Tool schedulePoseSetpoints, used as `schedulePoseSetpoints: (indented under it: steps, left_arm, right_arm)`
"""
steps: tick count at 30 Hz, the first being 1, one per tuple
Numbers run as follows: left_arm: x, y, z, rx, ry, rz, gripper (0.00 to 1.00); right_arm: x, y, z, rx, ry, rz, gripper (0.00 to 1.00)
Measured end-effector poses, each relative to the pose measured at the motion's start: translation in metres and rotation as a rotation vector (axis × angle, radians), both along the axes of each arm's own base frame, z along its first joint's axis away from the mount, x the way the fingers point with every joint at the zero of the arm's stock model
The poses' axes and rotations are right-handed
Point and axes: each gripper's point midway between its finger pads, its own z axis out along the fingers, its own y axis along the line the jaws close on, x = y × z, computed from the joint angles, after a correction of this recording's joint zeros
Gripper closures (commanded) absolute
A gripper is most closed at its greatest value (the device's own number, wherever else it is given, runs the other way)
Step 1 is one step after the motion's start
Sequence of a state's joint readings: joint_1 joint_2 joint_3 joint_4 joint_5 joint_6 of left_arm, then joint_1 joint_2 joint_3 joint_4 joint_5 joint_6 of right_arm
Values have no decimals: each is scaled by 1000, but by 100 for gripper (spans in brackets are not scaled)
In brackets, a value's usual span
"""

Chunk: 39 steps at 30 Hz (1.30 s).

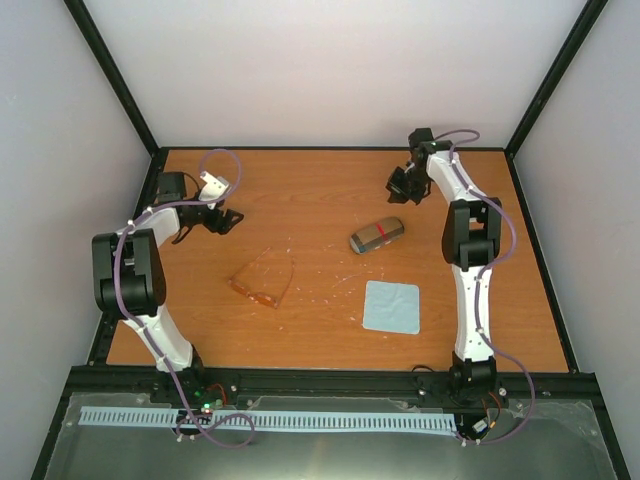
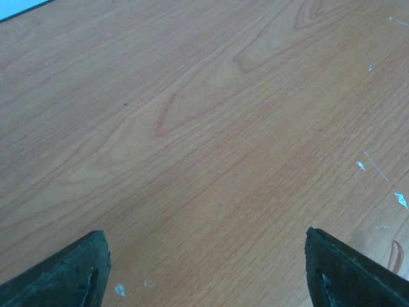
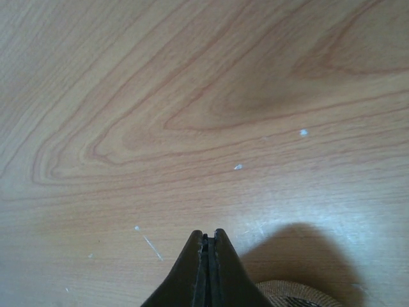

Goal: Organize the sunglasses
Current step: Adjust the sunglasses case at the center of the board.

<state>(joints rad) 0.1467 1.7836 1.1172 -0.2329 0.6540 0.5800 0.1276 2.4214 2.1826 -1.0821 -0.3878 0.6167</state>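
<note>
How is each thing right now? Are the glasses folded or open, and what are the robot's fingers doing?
sunglasses: arms unfolded, lying on the table, nothing touching them.
case: closed, lying on the table.
cloth: spread out flat.
left fingers: wide open, holding nothing.
right fingers: shut together, holding nothing.
</note>
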Motion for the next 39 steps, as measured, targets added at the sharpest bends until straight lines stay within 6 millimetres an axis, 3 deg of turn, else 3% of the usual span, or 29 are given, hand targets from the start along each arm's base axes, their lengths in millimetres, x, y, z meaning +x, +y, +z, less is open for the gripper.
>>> schedulePoseSetpoints:
  steps: [13, 17, 23, 25, 29, 33, 35, 37, 39]
  left_arm:
    - [1, 0, -5, -5, 14, 3, 18]
    - [1, 0, -5, -5, 13, 3, 18]
    - [1, -1, -4, -8, 12, 0, 18]
    - [1, -1, -4, -10, 11, -1, 18]
    - [1, -1, -4, -11, 6, -2, 17]
    - [0, -1, -6, -12, 4, -2, 17]
    - [0, -2, -7, -15, 5, -1, 17]
    - [-1, -2, -8, -17, 6, -1, 17]
    - [-2, -2, -9, -20, 7, -2, 17]
  right_arm:
    - [-44, 11, -42, 2, 138, 97, 97]
    - [-57, 10, -42, 4, 159, 114, 97]
    - [-94, 5, -42, -14, 234, 141, 97]
    - [-104, 3, -41, -23, 258, 148, 89]
    - [-112, -1, -32, -64, 256, 160, 60]
    - [-106, -3, -6, -93, 195, 140, 47]
    - [-98, -1, 10, -101, 147, 129, 51]
    - [-93, 5, 22, -96, 113, 119, 71]
    - [-91, 12, 29, -97, 98, 115, 80]
